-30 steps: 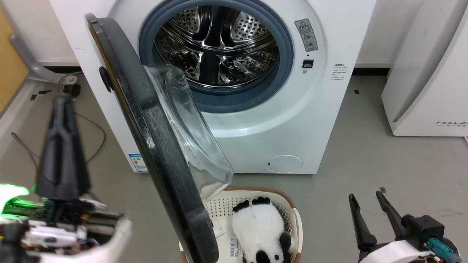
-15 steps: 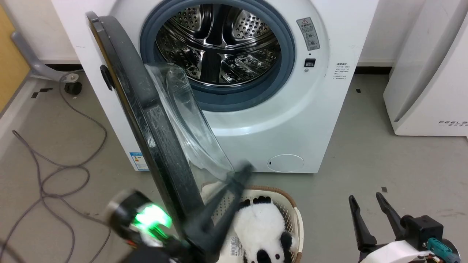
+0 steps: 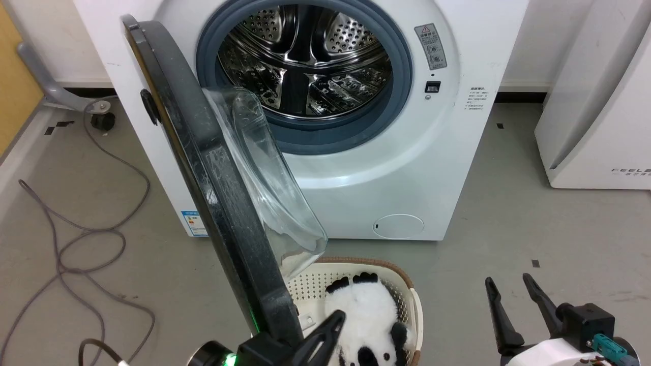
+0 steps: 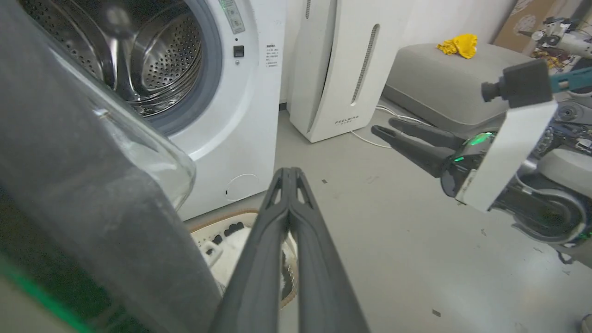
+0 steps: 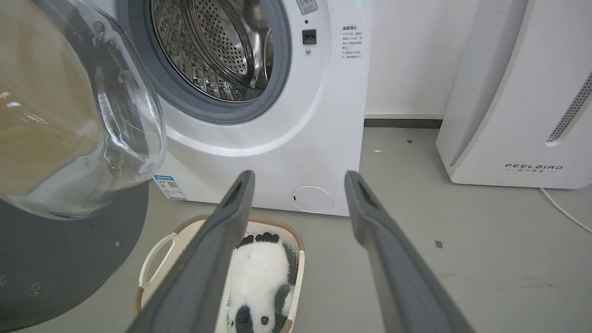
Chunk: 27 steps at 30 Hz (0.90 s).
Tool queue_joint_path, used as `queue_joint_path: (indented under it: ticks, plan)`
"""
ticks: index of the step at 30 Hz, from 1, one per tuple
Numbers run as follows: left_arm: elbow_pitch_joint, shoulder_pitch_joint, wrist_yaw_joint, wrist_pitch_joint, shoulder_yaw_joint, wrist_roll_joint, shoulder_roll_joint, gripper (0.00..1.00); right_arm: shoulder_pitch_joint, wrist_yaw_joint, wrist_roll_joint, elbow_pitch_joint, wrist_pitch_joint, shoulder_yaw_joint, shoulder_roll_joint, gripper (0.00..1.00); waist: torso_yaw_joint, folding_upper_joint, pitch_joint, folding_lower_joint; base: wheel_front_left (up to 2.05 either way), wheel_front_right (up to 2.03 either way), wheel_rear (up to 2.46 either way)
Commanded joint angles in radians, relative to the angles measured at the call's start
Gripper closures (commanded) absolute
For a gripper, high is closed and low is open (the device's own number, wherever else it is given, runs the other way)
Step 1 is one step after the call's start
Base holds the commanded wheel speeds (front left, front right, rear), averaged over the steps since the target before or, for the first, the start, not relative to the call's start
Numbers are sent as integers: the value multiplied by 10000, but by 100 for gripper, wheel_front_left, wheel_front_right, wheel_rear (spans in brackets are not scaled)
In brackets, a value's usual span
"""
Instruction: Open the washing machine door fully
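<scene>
The washing machine (image 3: 407, 168) stands with its steel drum exposed. Its door (image 3: 218, 193) is swung out towards me and shows nearly edge-on, the clear glass bowl (image 3: 264, 178) bulging to the right. My left gripper (image 3: 336, 316) is shut and empty at the bottom of the head view, just right of the door's lower rim on its inner side. Whether it touches the rim I cannot tell. In the left wrist view its fingertips (image 4: 289, 172) meet beside the dark door (image 4: 69, 185). My right gripper (image 3: 508, 280) is open at lower right, far from the door (image 5: 69, 259).
A cream laundry basket (image 3: 411, 300) holding a panda plush (image 3: 363, 315) sits on the floor under the door's lower edge. A white slanted appliance (image 3: 595, 127) stands at the right. A grey cable (image 3: 76, 244) loops over the floor at the left.
My left gripper has swung from the left, outer side of the door down and round its lower rim to the inner side. The door and the right gripper have not moved.
</scene>
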State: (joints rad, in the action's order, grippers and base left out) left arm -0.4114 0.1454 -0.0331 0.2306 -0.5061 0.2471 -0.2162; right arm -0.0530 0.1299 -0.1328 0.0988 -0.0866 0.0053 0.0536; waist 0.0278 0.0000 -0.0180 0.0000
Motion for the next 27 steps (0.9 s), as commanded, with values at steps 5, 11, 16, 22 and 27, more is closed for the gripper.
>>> queue_joint_path:
  ticks: [5, 11, 16, 22, 27]
  plan:
    - [614, 5, 521, -378, 286, -271, 233, 100, -75, 8, -47, 68, 58, -4, -34, 0, -15, 0, 6, 0, 0, 0, 0]
    - [880, 53, 916, -589, 508, -279, 410, 100, -109, 8, -64, 92, 59, 0, -34, 0, -6, 0, 46, 0, 0, 0, 0]
    - [864, 220, 1195, -634, 632, -260, 482, 100, -172, 8, -81, 109, 29, -18, -34, 0, 106, 0, 106, 0, 0, 0, 0]
    - [579, 529, 1431, -555, 680, -200, 495, 100, -251, 8, -88, 123, 47, -67, -34, 0, 517, 0, 135, 0, 0, 0, 0]
    - [444, 689, 1652, -560, 808, -253, 449, 100, -269, 8, -63, 79, 63, -137, -34, 0, 1060, 0, 121, 0, 0, 0, 0]
